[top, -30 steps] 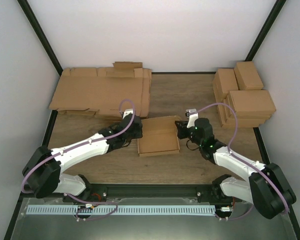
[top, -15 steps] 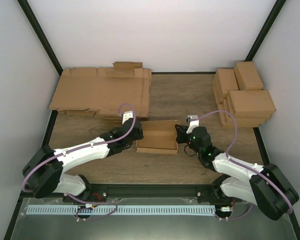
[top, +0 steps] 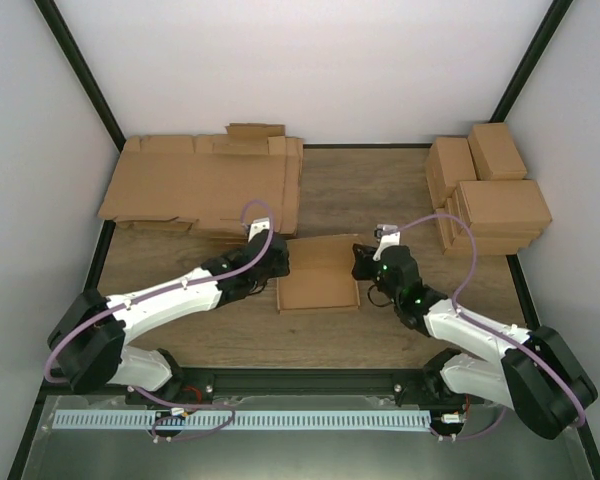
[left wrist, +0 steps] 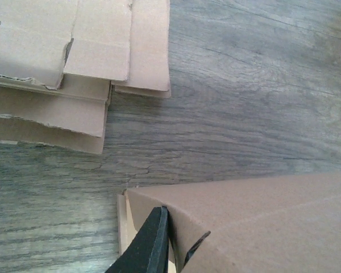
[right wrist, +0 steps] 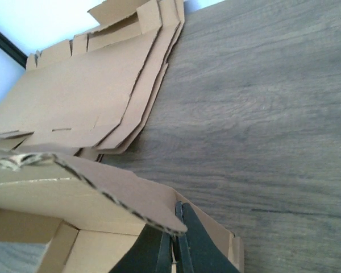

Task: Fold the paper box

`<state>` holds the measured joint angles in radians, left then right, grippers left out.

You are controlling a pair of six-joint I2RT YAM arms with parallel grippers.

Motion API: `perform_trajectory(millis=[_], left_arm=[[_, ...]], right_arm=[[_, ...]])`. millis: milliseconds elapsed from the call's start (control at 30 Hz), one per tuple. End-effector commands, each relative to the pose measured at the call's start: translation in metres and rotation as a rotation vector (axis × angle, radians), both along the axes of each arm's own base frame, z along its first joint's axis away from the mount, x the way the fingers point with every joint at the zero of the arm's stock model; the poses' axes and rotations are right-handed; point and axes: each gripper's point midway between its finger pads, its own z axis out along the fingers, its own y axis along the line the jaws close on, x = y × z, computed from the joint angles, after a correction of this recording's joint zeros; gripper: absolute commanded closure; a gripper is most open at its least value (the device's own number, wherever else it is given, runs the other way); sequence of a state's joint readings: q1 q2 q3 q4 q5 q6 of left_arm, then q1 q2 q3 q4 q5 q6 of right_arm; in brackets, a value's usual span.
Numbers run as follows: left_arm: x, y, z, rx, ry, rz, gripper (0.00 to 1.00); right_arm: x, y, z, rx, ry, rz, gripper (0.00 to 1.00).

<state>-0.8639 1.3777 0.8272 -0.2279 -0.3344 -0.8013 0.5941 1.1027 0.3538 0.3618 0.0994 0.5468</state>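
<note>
- Left gripper (top: 277, 265) is at the left end of the paper box, a plain brown cardboard piece part-folded into a shallow rectangular tray (top: 318, 275). Its jaws are nearly shut, pinching the box's thin left wall. In the left wrist view one black finger (left wrist: 152, 242) lies against the outside of that wall at the box's corner.
- Behind the left arm, at the far left of the wooden counter (top: 370, 190), lies a pile of flat brown die-cut cardboard sheets (top: 200, 185). Their edges are stepped and not quite aligned, and the pile sits apart from the box.
- The paper box sits at the middle of the counter between the two grippers, its bottom on the wood. Its far panel is raised, and in the right wrist view this panel leans over the open inside with its torn-looking corrugated edge showing.
- The right gripper (top: 360, 262) is at the right end of the box with its jaws drawn in to a thin slit. Its black fingers (right wrist: 193, 247) close on the box's right wall, just under the raised panel's corner.
- At the far right stand stacked closed brown cardboard boxes (top: 490, 195), well apart from the right gripper.
</note>
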Motion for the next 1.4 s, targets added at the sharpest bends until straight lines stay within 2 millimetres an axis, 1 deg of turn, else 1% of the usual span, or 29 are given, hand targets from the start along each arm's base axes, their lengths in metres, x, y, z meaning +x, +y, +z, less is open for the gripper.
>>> perform_trajectory(millis=[0,67,133,300,433,533,633,700,767,800,867,933,1000,1100,1167,1200,1233,1267,1300,1333,1367], left_arm=[[0.004,-0.04,0.047,-0.163,-0.039,-0.087,0.93],[0.003,-0.042,0.046,-0.179,-0.032,-0.094,0.92],[0.001,-0.041,0.04,-0.188,-0.022,-0.092,0.93],[-0.008,-0.037,0.012,-0.194,0.022,-0.087,0.93],[-0.015,-0.031,-0.003,-0.194,0.046,-0.082,0.93],[-0.019,-0.031,-0.009,-0.191,0.06,-0.091,0.93],[-0.021,-0.028,-0.011,-0.175,0.067,-0.093,0.92],[-0.022,-0.026,-0.009,-0.163,0.063,-0.094,0.87],[-0.024,-0.022,-0.004,-0.149,0.059,-0.098,0.75],[-0.025,-0.021,0.0,-0.141,0.057,-0.105,0.65],[-0.03,-0.017,0.007,-0.122,0.058,-0.125,0.46],[-0.038,-0.009,0.014,-0.1,0.074,-0.138,0.22],[-0.05,0.003,0.021,-0.079,0.094,-0.151,0.01],[-0.073,0.017,0.04,-0.089,0.103,-0.212,0.0],[-0.086,0.022,0.058,-0.105,0.096,-0.258,0.0],[-0.09,0.025,0.071,-0.117,0.08,-0.273,0.0],[-0.092,0.027,0.08,-0.118,0.068,-0.283,0.0],[-0.092,0.028,0.097,-0.132,0.045,-0.289,0.0],[-0.091,0.026,0.106,-0.133,0.029,-0.308,0.0],[-0.087,0.024,0.113,-0.133,0.015,-0.327,0.0],[-0.083,0.021,0.115,-0.134,0.016,-0.34,0.0]], right_arm=[[0.005,0.002,0.004,-0.03,0.044,-0.026,0.99],[0.006,0.002,0.003,-0.02,0.053,-0.033,0.99],[0.005,0.003,-0.002,-0.005,0.07,-0.034,0.99],[-0.007,-0.005,-0.03,0.021,0.129,-0.06,0.99],[-0.018,-0.014,-0.049,0.035,0.174,-0.091,0.99],[-0.025,-0.018,-0.058,0.025,0.192,-0.103,0.99],[-0.029,-0.021,-0.062,0.016,0.183,-0.095,0.99],[-0.03,-0.022,-0.061,0.001,0.16,-0.085,0.99],[-0.031,-0.024,-0.06,-0.018,0.131,-0.071,0.99],[-0.032,-0.024,-0.059,-0.029,0.118,-0.065,0.99],[-0.033,-0.027,-0.059,-0.051,0.099,-0.063,0.99],[-0.034,-0.028,-0.058,-0.055,0.083,-0.059,0.99],[-0.036,-0.026,-0.057,-0.048,0.072,-0.04,0.99],[-0.037,-0.026,-0.058,-0.048,0.068,-0.031,0.99],[-0.037,-0.024,-0.059,-0.05,0.069,-0.023,0.99],[-0.037,-0.023,-0.061,-0.052,0.073,-0.017,0.99],[-0.037,-0.022,-0.063,-0.052,0.076,-0.014,0.99],[-0.037,-0.021,-0.064,-0.05,0.078,-0.009,0.99],[-0.038,-0.02,-0.066,-0.048,0.081,-0.003,0.99],[-0.038,-0.019,-0.067,-0.046,0.083,0.004,0.99],[-0.038,-0.018,-0.068,-0.043,0.08,0.011,0.99]])
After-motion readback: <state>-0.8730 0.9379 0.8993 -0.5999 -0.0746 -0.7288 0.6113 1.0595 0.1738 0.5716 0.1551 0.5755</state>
